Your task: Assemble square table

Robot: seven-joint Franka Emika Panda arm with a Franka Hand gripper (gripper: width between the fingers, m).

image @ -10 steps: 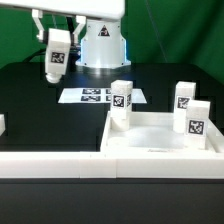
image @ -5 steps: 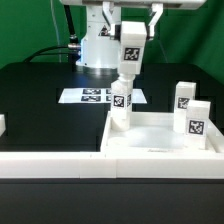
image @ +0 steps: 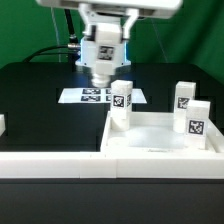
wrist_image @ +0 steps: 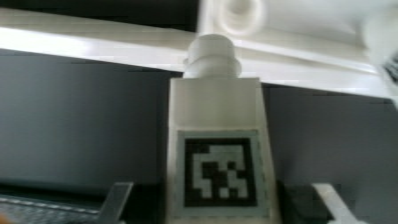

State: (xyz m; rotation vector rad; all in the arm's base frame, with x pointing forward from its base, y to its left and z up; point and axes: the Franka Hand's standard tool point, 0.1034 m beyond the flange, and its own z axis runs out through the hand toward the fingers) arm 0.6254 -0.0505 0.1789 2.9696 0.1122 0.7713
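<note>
Wrist view shows the gripper (wrist_image: 219, 195) partly closed on a tagged white leg (wrist_image: 217, 130), with the square table's rim (wrist_image: 107, 45) beyond its tip.

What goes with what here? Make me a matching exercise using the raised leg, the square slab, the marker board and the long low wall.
1 raised leg
2 square slab
3 marker board
4 low wall

A flat on the black table, behind the slab
B between the jaws, off the table
C along the front, nearest the exterior camera
D has an upright leg at a corner

Pairs: 1-B, 2-D, 3-A, 4-C
</note>
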